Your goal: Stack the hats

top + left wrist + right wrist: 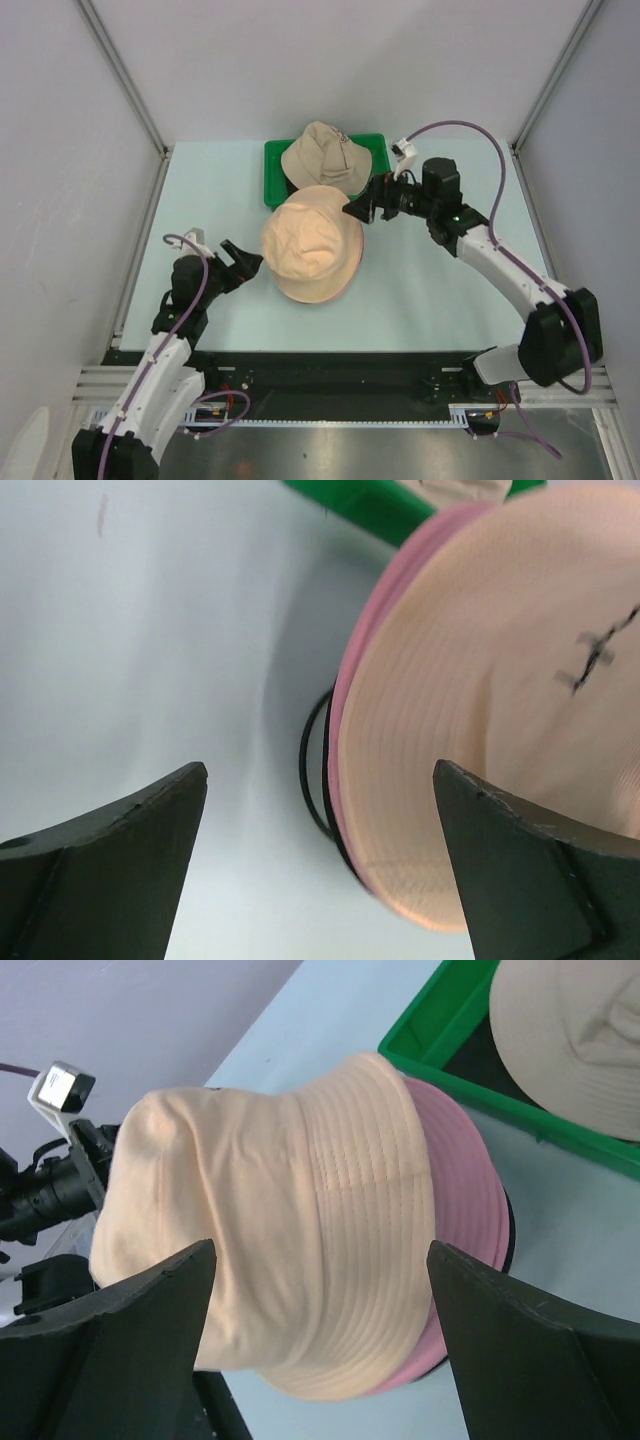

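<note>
The left gripper and right gripper are gaping wide, holding nothing. The peach hat is sitting on the pink hat; the beige hat (soft, light, floppy) is lying in the green tray. Pinching its brim seems best.

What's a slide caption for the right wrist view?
Open right gripper facing peach hat stacked over pink hat, green tray behind.

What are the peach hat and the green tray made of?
The peach hat looks like soft, matte cotton-type cloth: rows of stitching ring its floppy brim. The green tray looks like smooth, hard plastic, slightly shiny, with a stiff straight rim.
</note>
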{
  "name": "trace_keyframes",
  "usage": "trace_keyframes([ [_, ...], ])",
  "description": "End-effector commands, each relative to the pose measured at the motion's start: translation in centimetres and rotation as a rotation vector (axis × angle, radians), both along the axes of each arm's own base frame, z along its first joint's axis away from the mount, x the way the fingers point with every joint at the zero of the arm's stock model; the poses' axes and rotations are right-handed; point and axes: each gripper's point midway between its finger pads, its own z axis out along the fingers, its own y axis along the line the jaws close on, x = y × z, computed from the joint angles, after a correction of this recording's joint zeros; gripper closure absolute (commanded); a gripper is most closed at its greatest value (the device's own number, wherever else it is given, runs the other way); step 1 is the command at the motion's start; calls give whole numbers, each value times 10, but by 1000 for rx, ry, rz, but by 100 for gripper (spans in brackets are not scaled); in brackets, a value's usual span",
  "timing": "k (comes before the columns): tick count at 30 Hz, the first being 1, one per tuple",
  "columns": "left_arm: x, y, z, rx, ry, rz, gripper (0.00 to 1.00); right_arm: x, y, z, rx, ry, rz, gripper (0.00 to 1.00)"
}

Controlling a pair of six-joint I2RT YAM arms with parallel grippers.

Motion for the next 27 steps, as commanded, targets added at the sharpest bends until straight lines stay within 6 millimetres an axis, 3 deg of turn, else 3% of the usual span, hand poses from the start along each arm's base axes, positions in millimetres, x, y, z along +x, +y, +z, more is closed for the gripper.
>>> trace_keyframes([
  [1,-20,-17,-4,-84,-16,-87,0,28,27,12,36,-114,131,8],
  [3,-26,-21,-6,-93,-24,-114,0,41,33,-1,35,-110,144,8],
  [6,-38,-34,-12,-139,-34,-197,1,49,37,-5,67,-123,167,8],
  [11,-50,-49,-11,-230,-99,-272,4,46,41,-4,135,-134,228,8],
  [15,-54,-52,-14,-241,-111,-294,4,45,43,-7,161,-119,261,18],
  [18,-56,-56,-19,-262,-99,-315,4,50,42,-20,140,-75,241,25],
  [24,-60,-66,-20,-309,-119,-377,8,60,41,-47,111,-10,197,29],
  [26,-60,-67,-17,-309,-133,-386,8,58,43,-47,127,-5,214,30],
  [27,-59,-67,-17,-308,-137,-383,8,56,44,-47,134,-6,222,35],
])
